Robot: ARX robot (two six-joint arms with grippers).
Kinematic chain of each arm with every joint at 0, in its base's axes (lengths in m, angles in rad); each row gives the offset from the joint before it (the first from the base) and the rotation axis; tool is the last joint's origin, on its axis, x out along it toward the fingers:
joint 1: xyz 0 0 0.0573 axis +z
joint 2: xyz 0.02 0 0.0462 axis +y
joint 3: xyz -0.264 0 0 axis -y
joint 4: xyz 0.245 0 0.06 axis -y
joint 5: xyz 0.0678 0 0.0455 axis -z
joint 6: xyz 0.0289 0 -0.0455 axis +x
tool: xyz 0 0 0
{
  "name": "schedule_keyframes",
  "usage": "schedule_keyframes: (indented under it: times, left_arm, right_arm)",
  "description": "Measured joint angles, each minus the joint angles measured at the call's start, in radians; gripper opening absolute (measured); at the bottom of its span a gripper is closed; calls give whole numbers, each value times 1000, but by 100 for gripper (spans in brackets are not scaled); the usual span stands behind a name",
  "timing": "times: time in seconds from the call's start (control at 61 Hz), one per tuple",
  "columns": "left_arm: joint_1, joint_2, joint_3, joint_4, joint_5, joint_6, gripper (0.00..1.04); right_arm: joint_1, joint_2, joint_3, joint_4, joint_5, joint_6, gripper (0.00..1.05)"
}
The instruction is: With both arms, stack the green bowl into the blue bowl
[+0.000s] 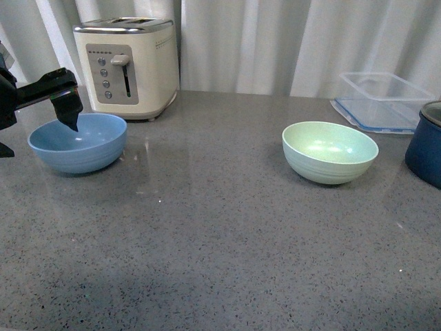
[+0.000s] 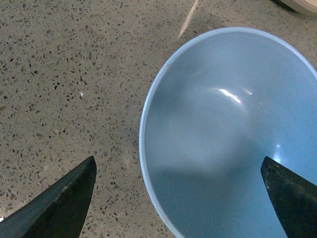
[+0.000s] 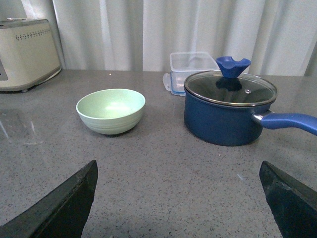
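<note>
navy pot cut by edge; left arm mostly off-frame

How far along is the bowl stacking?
Done: nothing; green bowl sits empty on the counter, apart from blue bowl. In hand: left gripper, jaws open, straddles the blue bowl's rim; right gripper, open, faces the green bowl from a distance. Left: grasp, lift, nest green in blue.

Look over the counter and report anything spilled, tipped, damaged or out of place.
Nothing stands out. The green bowl and blue bowl sit upright, empty and apart on the counter; the pot has its lid on. The open left tool straddles the blue bowl's rim, no spill or crack visible.
</note>
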Motion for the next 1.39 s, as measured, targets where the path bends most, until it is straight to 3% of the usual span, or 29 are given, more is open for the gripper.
schedule_keyframes:
  times: [0.098,0.213,0.656,0.934,1.393]
  left_arm:
    - [5,43,37,-3,-19,0,98]
    - [5,78,69,-21,-21,-1,72]
    - [8,93,95,-50,17,-15,3]
    - [-12,-3,55,-40,54,-28,4]
    - [-255,-13,160,-47,-18,-35,4]
  right_arm:
    - [0,0,0,0,0,0,95]
    - [0,0,0,0,0,0,95]
    - [0,0,0,0,0,0,95]
    - [0,0,0,0,0,0,95]
    - [0,0,0,0,0,0,95]
